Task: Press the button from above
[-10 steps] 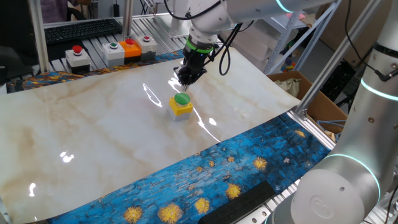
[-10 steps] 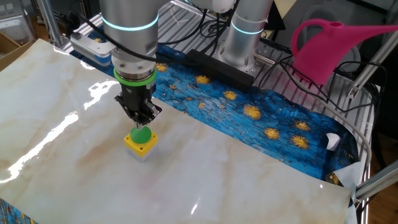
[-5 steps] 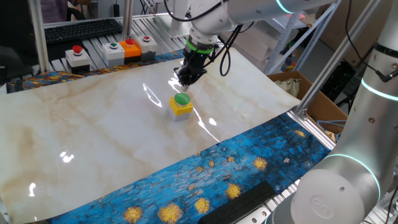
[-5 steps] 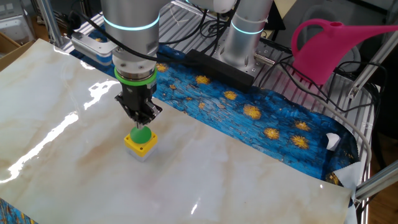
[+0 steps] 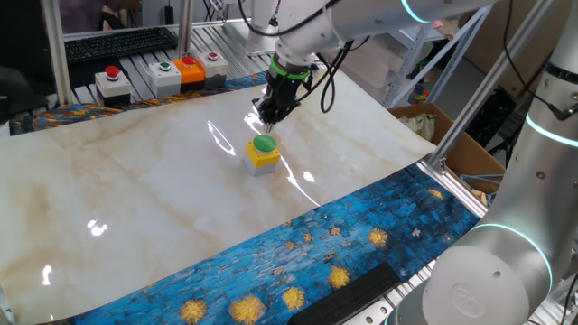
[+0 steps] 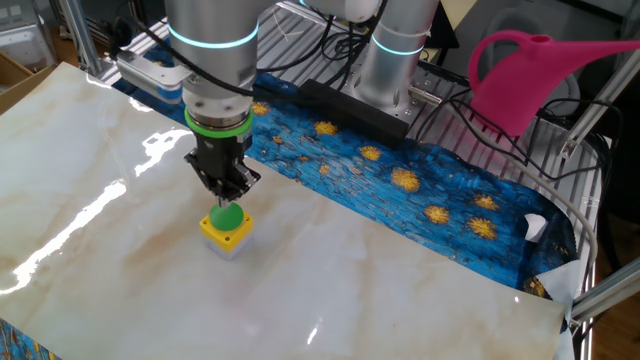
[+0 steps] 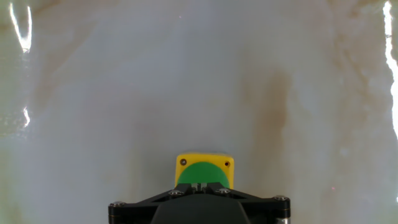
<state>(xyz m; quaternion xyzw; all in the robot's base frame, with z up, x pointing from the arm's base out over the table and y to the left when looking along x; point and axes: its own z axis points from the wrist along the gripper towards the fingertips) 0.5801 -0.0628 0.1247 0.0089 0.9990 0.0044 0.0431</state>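
Observation:
The green dome button (image 5: 264, 143) sits on its small yellow box (image 5: 262, 160) on the marble tabletop (image 5: 135, 199). My gripper (image 5: 269, 116) hangs straight down, its tips just above the button's far side. The other fixed view shows the gripper (image 6: 229, 195) right over the button (image 6: 226, 216), very close to it; I cannot tell if they touch. In the hand view the fingertips meet shut at my gripper (image 7: 201, 185), with the button (image 7: 202, 174) and the yellow box (image 7: 186, 163) directly beneath them.
Grey-white boxes with a red button (image 5: 113, 81) and a green button (image 5: 165, 74), and an orange box (image 5: 190, 70), stand at the back left. A cardboard box (image 5: 452, 135) is off the right edge. A pink watering can (image 6: 530, 75) stands beyond the blue patterned cloth (image 6: 400, 180).
The gripper has hardly moved over the button; the arm's upper links have hardly shifted either. The button box has stayed in place.

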